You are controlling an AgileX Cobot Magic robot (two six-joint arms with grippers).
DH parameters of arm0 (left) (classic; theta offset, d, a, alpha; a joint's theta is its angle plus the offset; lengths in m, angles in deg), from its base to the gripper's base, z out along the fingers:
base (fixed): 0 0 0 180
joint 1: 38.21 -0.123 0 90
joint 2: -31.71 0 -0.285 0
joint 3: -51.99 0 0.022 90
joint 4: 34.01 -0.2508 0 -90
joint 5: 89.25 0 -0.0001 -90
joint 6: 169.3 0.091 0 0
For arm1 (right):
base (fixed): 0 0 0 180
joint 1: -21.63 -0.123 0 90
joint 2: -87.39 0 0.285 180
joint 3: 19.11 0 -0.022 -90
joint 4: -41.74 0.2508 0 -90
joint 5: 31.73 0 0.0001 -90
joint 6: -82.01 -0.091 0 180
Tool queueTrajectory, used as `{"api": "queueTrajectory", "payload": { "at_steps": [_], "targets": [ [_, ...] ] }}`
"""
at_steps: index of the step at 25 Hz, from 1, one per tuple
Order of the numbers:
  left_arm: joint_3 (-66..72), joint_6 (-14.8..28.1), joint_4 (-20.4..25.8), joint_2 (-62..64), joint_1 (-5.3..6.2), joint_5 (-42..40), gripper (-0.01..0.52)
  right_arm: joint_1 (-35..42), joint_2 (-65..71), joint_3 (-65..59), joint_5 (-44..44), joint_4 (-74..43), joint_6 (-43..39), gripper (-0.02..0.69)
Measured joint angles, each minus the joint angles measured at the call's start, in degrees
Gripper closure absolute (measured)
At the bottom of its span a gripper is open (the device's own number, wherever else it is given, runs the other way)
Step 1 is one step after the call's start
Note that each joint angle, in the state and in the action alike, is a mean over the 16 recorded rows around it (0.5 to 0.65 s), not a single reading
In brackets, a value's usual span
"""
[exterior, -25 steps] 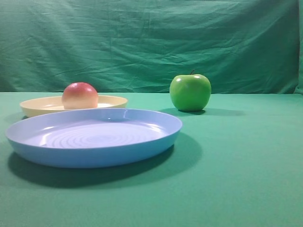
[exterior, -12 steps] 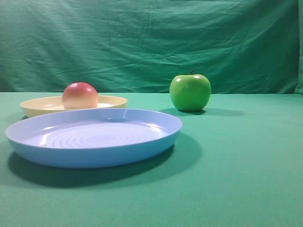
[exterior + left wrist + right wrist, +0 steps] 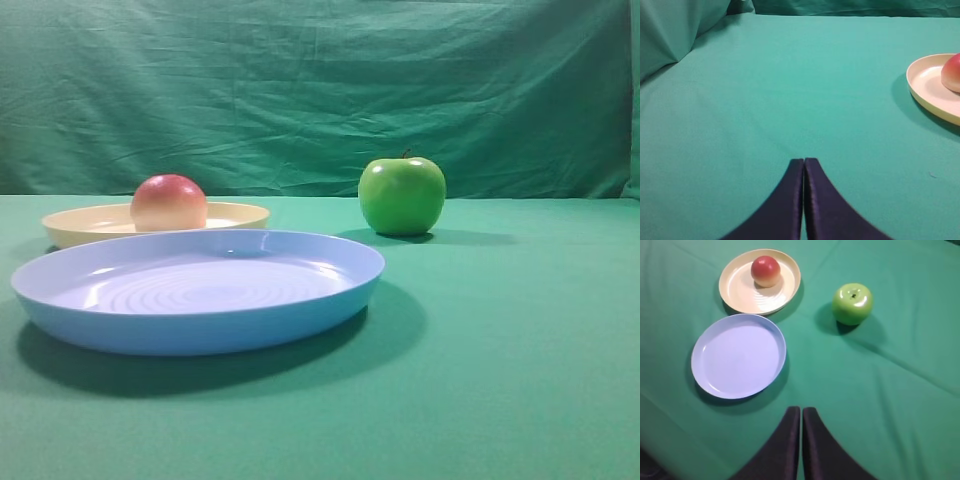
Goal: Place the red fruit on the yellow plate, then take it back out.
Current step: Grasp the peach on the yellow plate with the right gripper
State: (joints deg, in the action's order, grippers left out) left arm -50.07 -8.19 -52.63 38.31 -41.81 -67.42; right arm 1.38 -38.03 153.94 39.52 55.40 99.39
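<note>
Seen from the right wrist, the right gripper [image 3: 801, 412] is pressed closed, empty. Beyond it are counted two plates and two fruits: one blue plate [image 3: 738, 356], one green apple [image 3: 852, 303], then one red fruit [image 3: 765, 270] resting inside the yellow plate [image 3: 740, 292]. Only the left wrist view shows the left gripper [image 3: 804, 165], likewise closed and empty, above bare green cloth [image 3: 790, 90].

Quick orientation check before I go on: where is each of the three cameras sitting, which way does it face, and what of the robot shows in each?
Exterior high: low at table level, facing the green backdrop across the blue plate, yellow plate, red fruit and green apple; no robot part shows.
Left wrist: low over the cloth, looking forward past the shut left gripper; plate and fruit at its right edge.
Right wrist: high up, looking down past the shut right gripper on both plates and both fruits.
Shared: all three show the fruit on the yellow plate.
</note>
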Motion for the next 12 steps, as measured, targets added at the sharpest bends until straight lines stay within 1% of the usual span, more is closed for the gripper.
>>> {"api": "queueTrajectory", "payload": {
  "at_steps": [8,12],
  "targets": [
    [0.0,0.0,0.0,0.0,0.0,0.0,0.514,0.3,-10.1,-1.5,1.8,-4.1,0.0,0.665],
    [0.0,0.0,0.0,0.0,0.0,0.0,0.514,0.7,-14.4,-4.4,-1.3,-5.1,-0.1,0.665]
  ]
}}
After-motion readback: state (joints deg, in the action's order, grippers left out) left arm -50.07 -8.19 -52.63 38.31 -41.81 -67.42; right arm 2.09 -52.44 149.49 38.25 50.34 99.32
